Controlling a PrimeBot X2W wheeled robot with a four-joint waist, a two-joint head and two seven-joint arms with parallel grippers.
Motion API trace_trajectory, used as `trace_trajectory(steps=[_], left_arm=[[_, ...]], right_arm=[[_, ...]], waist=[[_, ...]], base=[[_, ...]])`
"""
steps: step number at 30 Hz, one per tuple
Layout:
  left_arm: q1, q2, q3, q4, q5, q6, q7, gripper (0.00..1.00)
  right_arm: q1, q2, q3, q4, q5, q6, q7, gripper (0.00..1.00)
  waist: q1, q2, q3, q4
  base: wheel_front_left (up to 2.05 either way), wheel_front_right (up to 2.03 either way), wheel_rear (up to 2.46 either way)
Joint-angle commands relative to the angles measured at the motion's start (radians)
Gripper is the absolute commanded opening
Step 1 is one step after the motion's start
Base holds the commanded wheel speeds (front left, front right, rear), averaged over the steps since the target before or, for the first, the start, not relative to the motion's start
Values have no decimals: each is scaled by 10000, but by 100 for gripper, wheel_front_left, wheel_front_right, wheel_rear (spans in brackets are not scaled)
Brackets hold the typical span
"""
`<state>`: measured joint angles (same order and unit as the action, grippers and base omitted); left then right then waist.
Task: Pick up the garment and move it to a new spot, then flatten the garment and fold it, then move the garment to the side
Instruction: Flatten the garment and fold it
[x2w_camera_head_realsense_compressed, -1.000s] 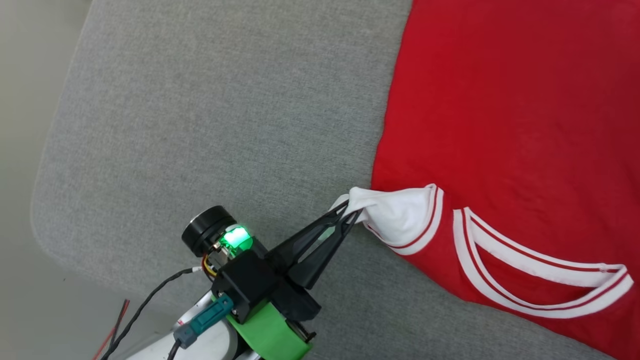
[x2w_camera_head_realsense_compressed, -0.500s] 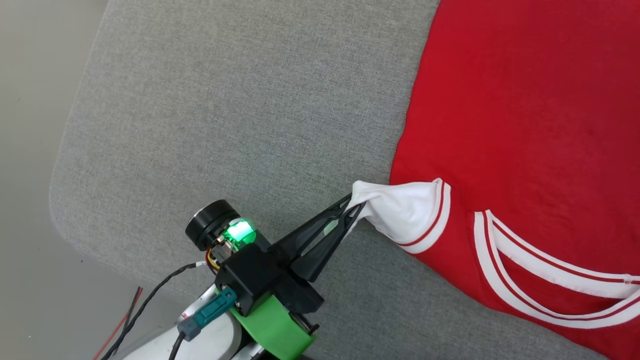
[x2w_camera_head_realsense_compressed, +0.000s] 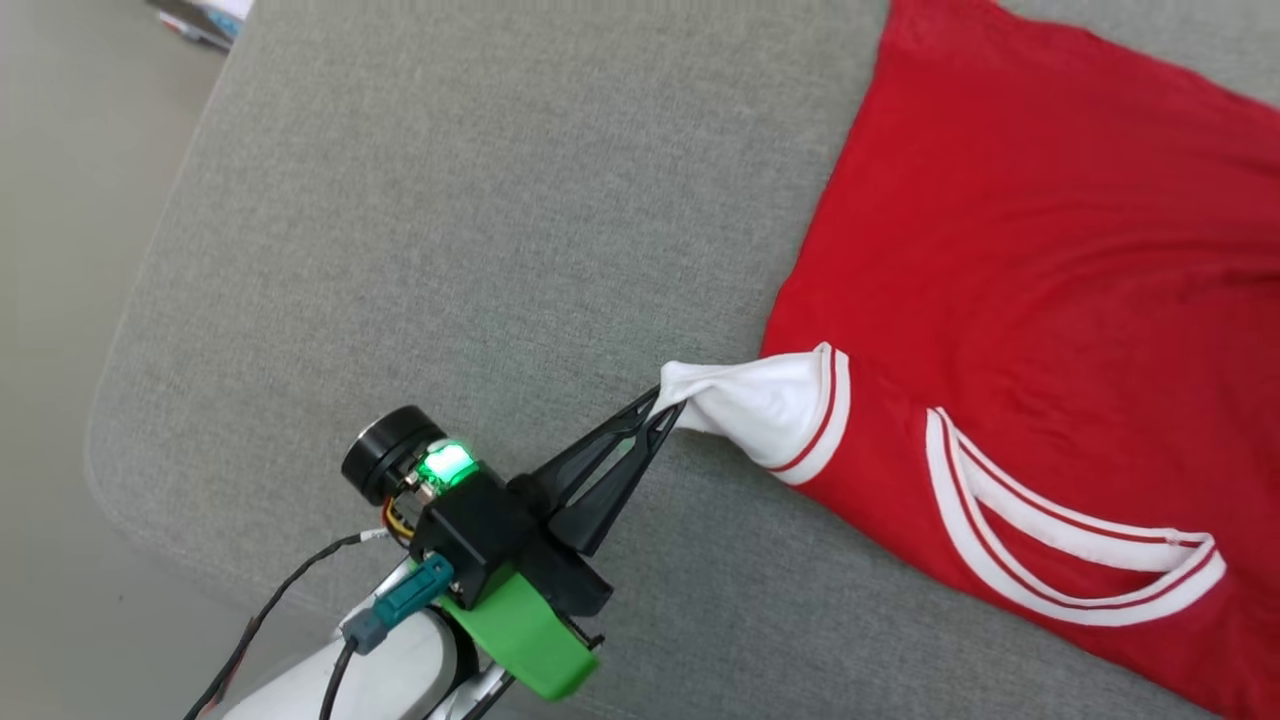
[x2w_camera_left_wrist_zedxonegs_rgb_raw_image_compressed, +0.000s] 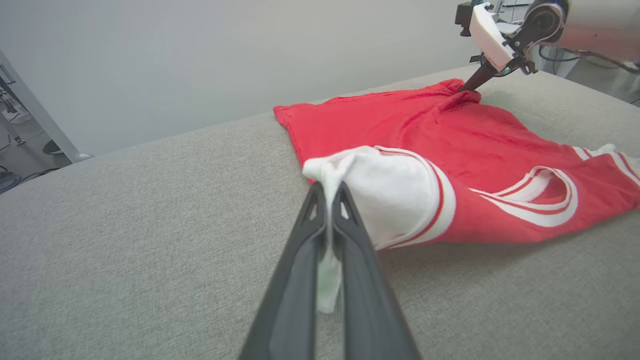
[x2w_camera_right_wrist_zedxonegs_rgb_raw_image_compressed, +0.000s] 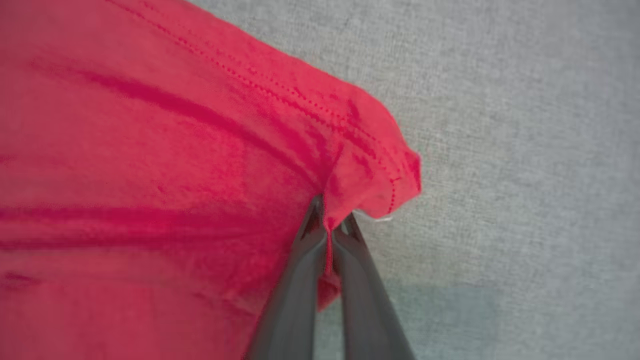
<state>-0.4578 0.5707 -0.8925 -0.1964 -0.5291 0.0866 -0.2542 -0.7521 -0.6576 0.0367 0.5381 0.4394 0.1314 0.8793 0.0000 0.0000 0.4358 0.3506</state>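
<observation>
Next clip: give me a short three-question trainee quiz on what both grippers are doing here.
1. True or false: the left gripper is shut on the white sleeve of the garment.
2. The right gripper pinches: A) the striped collar, B) a red hem corner, C) nothing.
3. What colour is the table top under the garment?
Key: 1 true; 2 B; 3 grey.

No legible txt, nos. or logos on garment (x2w_camera_head_realsense_compressed: 1050, 250) or elsewhere.
</observation>
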Motion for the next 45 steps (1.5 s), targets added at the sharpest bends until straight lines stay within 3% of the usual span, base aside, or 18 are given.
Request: trace_trajectory(steps=[1, 12, 21, 32, 42, 44, 45], left_arm=[[154, 81, 60, 98, -54, 16, -15, 0], [751, 320, 92, 674, -535, 114, 32, 0], [1288, 268, 287, 1241, -925, 239, -21, 0], [1540, -257, 517, 2044, -1016, 220, -64, 0], [1784, -1125, 1228, 2463, -723, 96, -74, 0], [1830, -1196, 1328, 2473, -605, -18, -74, 0], [1839, -1212, 1374, 2463, -550, -69, -74, 0]], right_arm=[[596, 19, 103, 190, 118, -7, -51, 0], [3063, 173, -32, -389, 935, -7, -681, 0], [5498, 665, -974, -1770, 1175, -7, -783, 0], [8057, 1861, -2540, -3471, 819, -7, -753, 0], [8935, 2712, -2925, -4026, 399, -7, -728, 0], [8848, 2700, -2965, -4185, 417, -7, -759, 100], [8797, 2660, -2968, -4266, 422, -7, -758, 100]], waist=[[0, 0, -759, -537], [0, 0, -2318, -1561], [0, 0, -3241, -2271], [0, 0, -3648, -2675], [0, 0, -3743, -2659], [0, 0, -3724, -2639], [0, 0, -3710, -2626]], base=[[0, 0, 0], [0, 0, 0], [0, 0, 0], [0, 0, 0], [0, 0, 0], [0, 0, 0], [0, 0, 0]])
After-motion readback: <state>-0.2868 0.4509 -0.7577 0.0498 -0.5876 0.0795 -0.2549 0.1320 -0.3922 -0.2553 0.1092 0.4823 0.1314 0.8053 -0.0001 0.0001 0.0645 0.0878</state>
